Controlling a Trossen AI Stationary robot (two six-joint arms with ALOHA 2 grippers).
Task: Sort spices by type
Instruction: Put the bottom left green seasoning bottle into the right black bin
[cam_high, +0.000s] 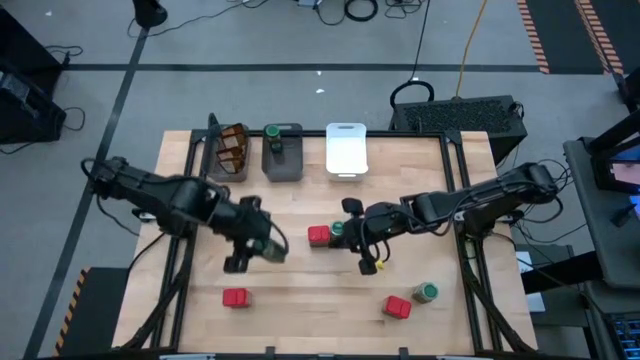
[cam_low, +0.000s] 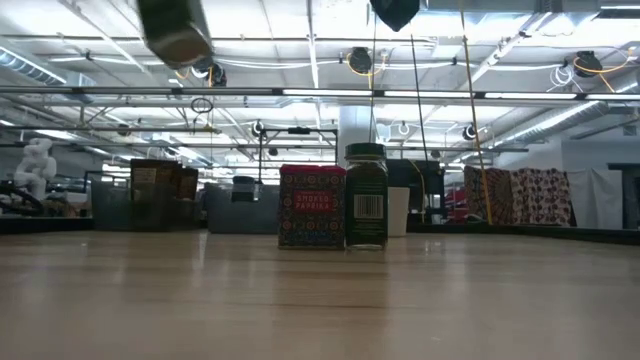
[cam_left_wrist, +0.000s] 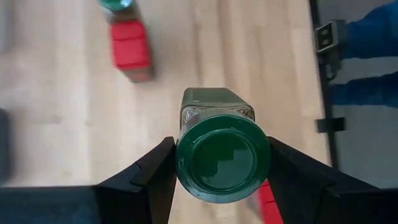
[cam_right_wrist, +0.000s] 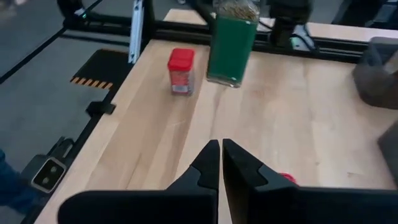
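One green-lidded jar (cam_left_wrist: 222, 155), squarish glass, clamped in left claw (cam_left_wrist: 221, 180).

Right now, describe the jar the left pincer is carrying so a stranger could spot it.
On the wooden table, find the left pincer left of centre. It grips a green-lidded jar off the tabletop; the other loose jars stand on the wood.

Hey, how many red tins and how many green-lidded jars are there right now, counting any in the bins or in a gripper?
Red tins: 3
Green-lidded jars: 4
Total: 7
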